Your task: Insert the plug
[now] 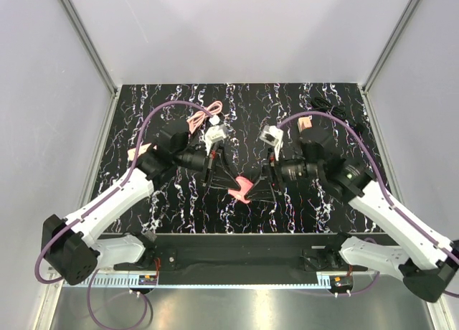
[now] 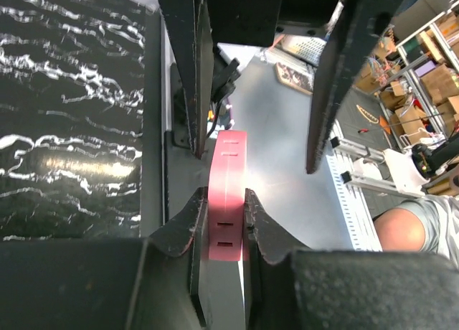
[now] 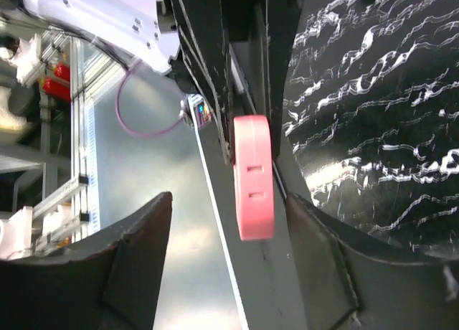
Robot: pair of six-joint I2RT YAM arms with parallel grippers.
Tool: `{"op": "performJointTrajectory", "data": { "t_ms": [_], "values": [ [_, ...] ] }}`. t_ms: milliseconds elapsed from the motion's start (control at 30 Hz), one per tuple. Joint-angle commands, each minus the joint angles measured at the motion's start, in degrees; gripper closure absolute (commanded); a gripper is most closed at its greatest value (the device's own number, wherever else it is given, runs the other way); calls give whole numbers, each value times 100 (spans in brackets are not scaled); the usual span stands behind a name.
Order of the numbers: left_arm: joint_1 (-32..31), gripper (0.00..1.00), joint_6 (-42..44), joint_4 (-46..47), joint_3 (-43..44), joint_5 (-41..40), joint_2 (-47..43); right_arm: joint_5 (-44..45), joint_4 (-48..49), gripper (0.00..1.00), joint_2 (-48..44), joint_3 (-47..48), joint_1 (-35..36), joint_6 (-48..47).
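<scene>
The plug [image 1: 242, 187] is a salmon-pink rounded block held above the middle of the marbled black table [image 1: 179, 208], where both grippers meet tip to tip. My left gripper [image 2: 224, 201] is shut on it, with the pads pressing its two flat faces. The plug [image 2: 226, 179] sticks out past the fingertips, two small slots on its edge. My right gripper [image 3: 229, 197] is open, its fingers [image 3: 143, 251] standing wide on either side of the plug [image 3: 253, 176] without touching it. In the top view the right gripper [image 1: 259, 186] faces the left gripper [image 1: 231, 181].
A coiled pink cable [image 1: 201, 118] lies at the back left. A pink piece [image 1: 305, 122] sits at the back right, with black cables [image 1: 333, 107] behind. White walls enclose the table.
</scene>
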Motion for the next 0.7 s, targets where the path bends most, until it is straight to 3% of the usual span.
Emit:
{"op": "performJointTrajectory", "data": {
  "t_ms": [0, 233, 667],
  "values": [
    [26, 100, 682, -625, 305, 34, 21, -415, -848, 29, 482, 602, 30, -564],
    [26, 100, 1043, -1031, 507, 105, 161, -600, -1464, 47, 1423, 1174, 39, -925],
    [26, 100, 1307, -1410, 789, 166, 364, -776, -973, 48, 1398, 841, 57, -706]
  ]
}}
